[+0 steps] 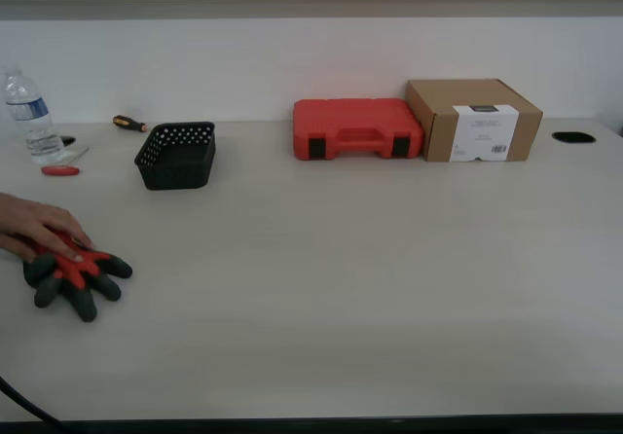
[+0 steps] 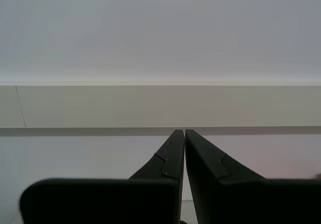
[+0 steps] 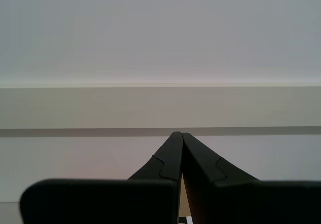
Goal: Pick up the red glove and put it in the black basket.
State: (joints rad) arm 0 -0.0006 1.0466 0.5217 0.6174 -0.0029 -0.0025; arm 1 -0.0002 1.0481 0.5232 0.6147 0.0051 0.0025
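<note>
Exterior view, glove: the red glove (image 1: pixel 76 273) lies flat on the table (image 1: pixel 370 288) near this view's lower left, dark fingers fanned toward the near edge.
Exterior view, hand: a person's hand (image 1: pixel 39 228) rests on the glove's cuff end, coming in from this view's left edge.
Exterior view, basket: the black basket (image 1: pixel 177 156) stands upright farther back, a little toward this view's right of the glove and well apart from it.
Exterior view, arms: neither arm shows, so I cannot tell which is nearer the glove.
First wrist view, tool: my first tool (image 2: pixel 184 131) has its jaws together, empty, aimed at the wall above the table; no glove in sight.
Second wrist view, tool: my second tool (image 3: pixel 177 133) likewise has its jaws together, empty, facing the same wall.
Judgement, next move: either arm must pitch down and reach toward the glove, once the hand clears.
</note>
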